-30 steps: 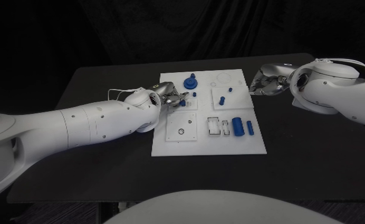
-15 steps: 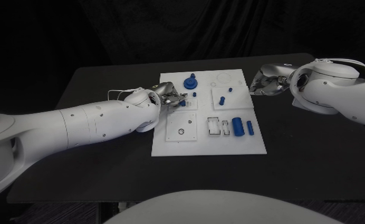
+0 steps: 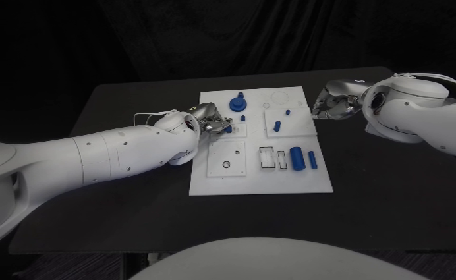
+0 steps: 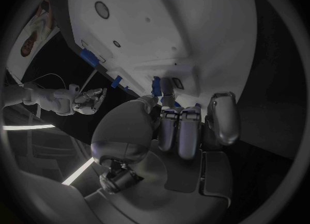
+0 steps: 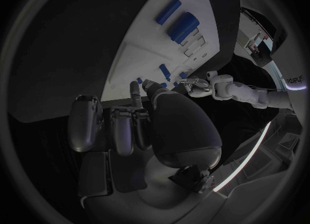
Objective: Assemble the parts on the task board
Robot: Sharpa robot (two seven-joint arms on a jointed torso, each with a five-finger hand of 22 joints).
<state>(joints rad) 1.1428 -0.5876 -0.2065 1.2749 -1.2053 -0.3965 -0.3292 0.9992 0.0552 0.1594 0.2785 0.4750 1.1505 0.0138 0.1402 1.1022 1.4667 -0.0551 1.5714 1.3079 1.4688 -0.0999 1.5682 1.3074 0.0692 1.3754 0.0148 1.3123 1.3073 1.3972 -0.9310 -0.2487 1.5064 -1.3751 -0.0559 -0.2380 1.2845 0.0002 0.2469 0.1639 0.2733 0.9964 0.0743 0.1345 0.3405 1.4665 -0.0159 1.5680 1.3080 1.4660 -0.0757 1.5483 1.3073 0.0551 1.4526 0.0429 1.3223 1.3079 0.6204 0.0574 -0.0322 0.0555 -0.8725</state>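
Head view: we see the white task board [image 3: 258, 181] in the middle of the black table [image 3: 124, 95]. Blue parts [image 3: 297, 158] lie on it, and a big blue knob [image 3: 238, 103] stands near its far edge. Our left hand [image 3: 215, 124] sits over the board's left side. In the left wrist view it pinches a small blue part [image 4: 155, 85] with its fingertips. Our right hand [image 3: 328, 108] waits at the board's right edge, fingers curled in, holding nothing.
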